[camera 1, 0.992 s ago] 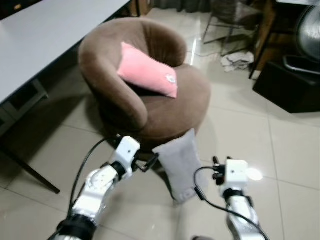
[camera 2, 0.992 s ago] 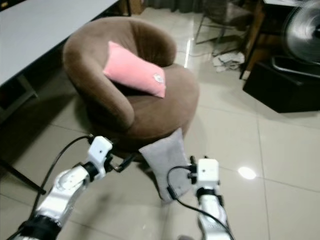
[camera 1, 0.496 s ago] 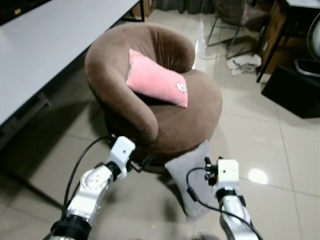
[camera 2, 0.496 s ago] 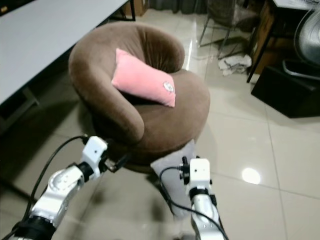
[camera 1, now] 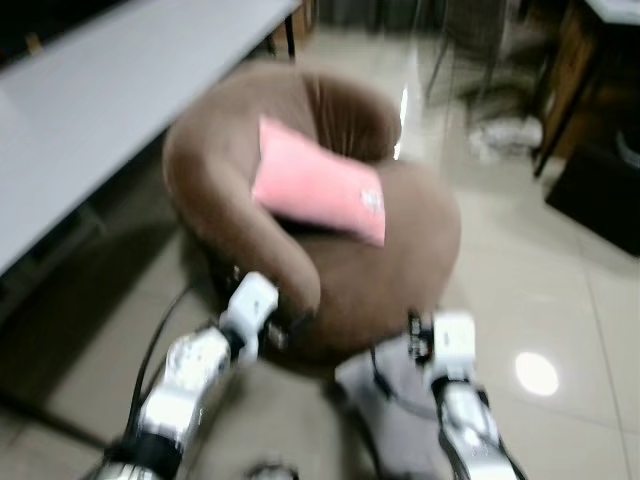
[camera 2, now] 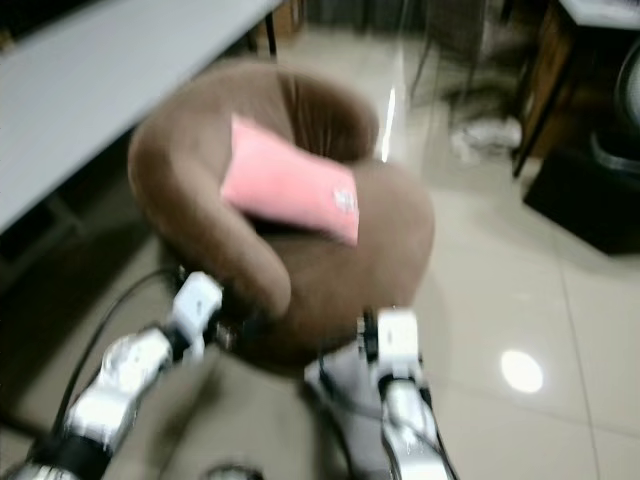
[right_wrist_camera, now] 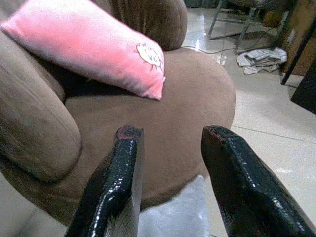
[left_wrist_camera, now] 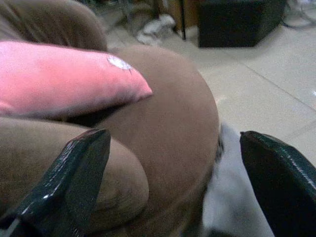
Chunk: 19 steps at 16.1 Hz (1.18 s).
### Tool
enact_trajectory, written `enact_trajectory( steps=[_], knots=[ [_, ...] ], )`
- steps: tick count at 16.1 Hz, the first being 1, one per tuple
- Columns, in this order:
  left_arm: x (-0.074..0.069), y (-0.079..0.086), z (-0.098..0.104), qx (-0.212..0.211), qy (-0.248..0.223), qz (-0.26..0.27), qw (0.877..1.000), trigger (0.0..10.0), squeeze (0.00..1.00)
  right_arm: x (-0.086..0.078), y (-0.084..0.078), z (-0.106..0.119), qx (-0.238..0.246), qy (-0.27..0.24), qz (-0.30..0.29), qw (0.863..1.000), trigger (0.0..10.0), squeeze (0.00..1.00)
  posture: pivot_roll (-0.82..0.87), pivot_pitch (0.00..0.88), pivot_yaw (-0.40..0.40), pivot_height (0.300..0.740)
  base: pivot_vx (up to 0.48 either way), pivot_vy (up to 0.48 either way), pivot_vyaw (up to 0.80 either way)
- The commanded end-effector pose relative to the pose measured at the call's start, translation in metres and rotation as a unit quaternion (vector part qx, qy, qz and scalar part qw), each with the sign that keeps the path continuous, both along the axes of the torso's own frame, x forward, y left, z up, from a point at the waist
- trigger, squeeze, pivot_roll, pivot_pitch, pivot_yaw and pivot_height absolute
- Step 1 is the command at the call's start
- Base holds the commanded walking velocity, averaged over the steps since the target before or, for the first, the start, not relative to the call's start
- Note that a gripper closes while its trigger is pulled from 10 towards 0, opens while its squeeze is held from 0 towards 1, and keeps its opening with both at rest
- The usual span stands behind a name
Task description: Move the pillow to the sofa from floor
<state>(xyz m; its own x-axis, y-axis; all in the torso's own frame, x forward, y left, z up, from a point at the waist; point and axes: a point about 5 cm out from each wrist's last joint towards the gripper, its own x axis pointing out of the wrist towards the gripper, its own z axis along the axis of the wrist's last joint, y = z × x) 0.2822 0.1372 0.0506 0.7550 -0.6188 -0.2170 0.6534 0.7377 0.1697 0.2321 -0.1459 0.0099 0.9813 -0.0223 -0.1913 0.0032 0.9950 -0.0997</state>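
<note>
Your right gripper (right_wrist_camera: 170, 187) stood with its two black fingers (right_wrist_camera: 116, 182) parted and nothing between them, poised low in front of the brown round sofa (right_wrist_camera: 187, 98) and just above the top edge of the grey pillow (right_wrist_camera: 173, 217). Your left gripper (left_wrist_camera: 173, 182) was spread wider still, one finger (left_wrist_camera: 69, 182) against the sofa's rounded arm and the other out over the grey pillow (left_wrist_camera: 237, 197), gripping nothing. From the head camera, blurred by motion, you saw both silver arms reaching toward the sofa's base, the left gripper (camera 1: 290, 335) near the foot of the sofa's arm and the right wrist close above the grey pillow (camera 1: 385, 410). That pillow, the one you were after, was on the tiled floor (camera 1: 560, 300), propped against the front of the sofa (camera 1: 420, 230) and between your two arms. A pink pillow (camera 1: 320, 185) with a small white patch lay on the seat, leaning on the backrest. To your left ran a long grey table (camera 1: 100, 90); well behind the sofa, a crumpled cloth (right_wrist_camera: 259, 57) lay on the tiles near dark furniture (left_wrist_camera: 237, 22).
</note>
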Motion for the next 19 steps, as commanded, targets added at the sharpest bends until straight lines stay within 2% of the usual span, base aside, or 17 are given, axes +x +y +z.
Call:
enact_trajectory(
  steps=[1,6,11,19],
  knots=[
    [-0.005,-0.001,-0.006,0.007,0.008,-0.004,1.000,10.0,0.00,-0.002,-0.004,-0.003,-0.004,0.005,-0.005,1.000,10.0,0.00,-0.01,0.031,0.081,0.728,0.000,0.000,0.00],
    [-0.002,0.004,-0.008,0.013,0.011,0.000,1.000,10.0,0.00,0.012,-0.004,0.013,-0.007,-0.025,-0.008,1.000,10.0,0.00,-0.01,0.027,0.080,0.728,0.000,0.000,0.00],
    [0.002,0.006,-0.008,0.014,0.009,0.008,1.000,10.0,0.00,0.017,-0.006,0.016,-0.028,-0.027,-0.015,0.999,10.0,0.00,0.00,0.028,0.085,0.728,0.000,0.000,0.00],
    [0.004,0.008,-0.009,0.019,0.005,0.010,1.000,10.0,0.00,0.016,-0.006,0.011,-0.024,-0.009,-0.022,0.999,10.0,0.00,0.00,0.037,0.085,0.663,0.000,0.000,0.06]
  ],
)
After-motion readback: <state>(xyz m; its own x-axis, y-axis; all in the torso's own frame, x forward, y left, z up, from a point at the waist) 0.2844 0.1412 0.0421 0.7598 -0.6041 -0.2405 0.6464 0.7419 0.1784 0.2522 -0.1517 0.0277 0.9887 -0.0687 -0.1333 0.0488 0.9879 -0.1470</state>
